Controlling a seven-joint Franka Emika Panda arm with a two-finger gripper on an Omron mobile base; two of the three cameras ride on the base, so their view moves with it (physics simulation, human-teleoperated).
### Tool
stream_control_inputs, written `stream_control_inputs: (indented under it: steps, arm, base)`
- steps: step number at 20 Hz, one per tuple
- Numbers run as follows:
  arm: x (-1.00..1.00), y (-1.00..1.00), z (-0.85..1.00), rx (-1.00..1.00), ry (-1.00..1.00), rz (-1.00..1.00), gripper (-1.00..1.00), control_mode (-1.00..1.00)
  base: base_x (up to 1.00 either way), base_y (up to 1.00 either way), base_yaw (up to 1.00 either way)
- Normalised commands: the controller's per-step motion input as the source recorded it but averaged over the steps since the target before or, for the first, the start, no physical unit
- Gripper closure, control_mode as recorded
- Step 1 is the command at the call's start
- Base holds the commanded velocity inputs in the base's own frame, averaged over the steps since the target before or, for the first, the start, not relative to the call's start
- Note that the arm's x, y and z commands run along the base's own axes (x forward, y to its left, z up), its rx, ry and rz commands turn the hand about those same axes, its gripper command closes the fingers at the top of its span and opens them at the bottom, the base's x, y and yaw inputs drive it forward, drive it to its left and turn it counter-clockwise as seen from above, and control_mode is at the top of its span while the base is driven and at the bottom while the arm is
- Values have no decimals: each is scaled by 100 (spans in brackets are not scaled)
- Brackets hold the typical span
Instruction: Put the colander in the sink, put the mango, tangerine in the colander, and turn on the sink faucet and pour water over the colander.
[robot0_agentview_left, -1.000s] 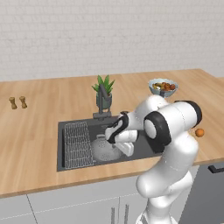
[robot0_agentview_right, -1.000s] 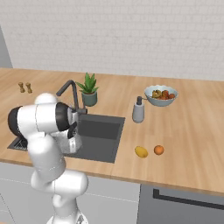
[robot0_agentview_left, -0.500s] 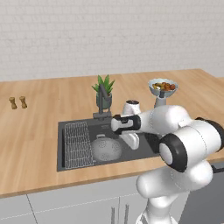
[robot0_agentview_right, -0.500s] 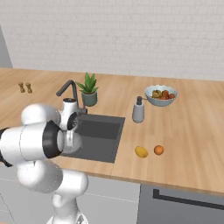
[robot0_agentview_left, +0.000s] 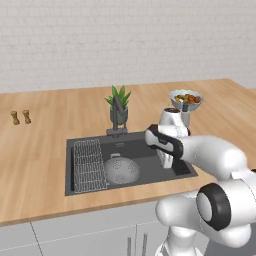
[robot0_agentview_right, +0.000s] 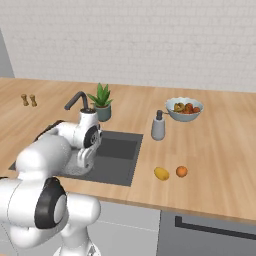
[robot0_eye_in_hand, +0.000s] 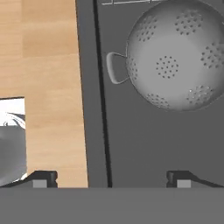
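The grey metal colander (robot0_agentview_left: 121, 171) sits upright on the floor of the dark sink (robot0_agentview_left: 131, 150), beside the wire rack (robot0_agentview_left: 89, 165). In the hand view the colander (robot0_eye_in_hand: 175, 61) is empty, with one handle towards the sink wall (robot0_eye_in_hand: 92, 109). My gripper (robot0_agentview_left: 167, 161) hangs open and empty over the sink's right side, apart from the colander. My gripper (robot0_eye_in_hand: 111, 178) straddles the sink's edge, with one fingertip (robot0_eye_in_hand: 43, 177) over the wood. The yellow mango (robot0_agentview_right: 161, 173) and the orange tangerine (robot0_agentview_right: 182, 171) lie side by side on the counter right of the sink (robot0_agentview_right: 120, 150). The faucet (robot0_agentview_left: 117, 117) stands behind the basin, with no water running.
A potted plant (robot0_agentview_left: 119, 102) stands just behind the faucet. A soap dispenser (robot0_agentview_right: 158, 126) and a pale bowl of mixed fruit (robot0_agentview_right: 184, 108) are at the back right. Two small shakers (robot0_agentview_left: 20, 117) stand far left. Bare wooden counter (robot0_agentview_right: 215, 160) surrounds the fruits.
My arm has swung from above the colander to the sink's right side, with its jaws still wide. The colander stays in the sink.
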Motion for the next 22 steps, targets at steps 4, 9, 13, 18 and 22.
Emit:
stream_control_inputs:
  steps: [4,9,13,18,22]
  arm:
    - [-14,-50,60,0,16,-47,-100,-100]
    - [-18,-67,43,0,20,-53,-100,-100]
    - [-17,-76,24,0,19,-54,-100,-100]
    - [-9,-79,17,2,16,-49,-100,-100]
    - [0,-57,1,0,5,-28,-100,-100]
  base:
    - [0,0,0]
    - [0,0,0]
    - [0,0,0]
    - [0,0,0]
    - [0,0,0]
